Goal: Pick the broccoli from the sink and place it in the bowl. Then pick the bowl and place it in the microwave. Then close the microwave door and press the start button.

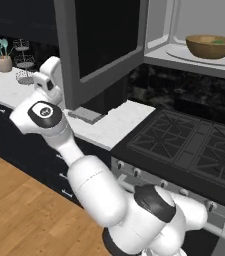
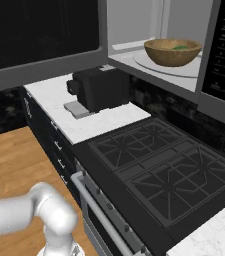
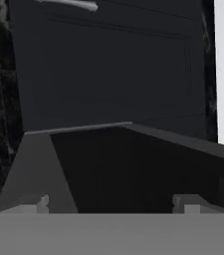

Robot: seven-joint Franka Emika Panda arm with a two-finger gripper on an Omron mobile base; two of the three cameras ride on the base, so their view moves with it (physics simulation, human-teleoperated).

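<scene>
Broccoli point(image 2: 180, 47) lies in the bowl point(image 2: 172, 52) inside the microwave point(image 2: 159, 70), while the gripper point(image 3: 112, 201), jaws wide and empty, faces the open microwave door point(image 1: 104, 45).

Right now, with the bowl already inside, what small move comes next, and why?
Probably push the microwave door toward shut: the bowl, holding the broccoli, sits on the turntable in the microwave, the door hangs open, and the gripper, jaws open, is right at it.
</scene>
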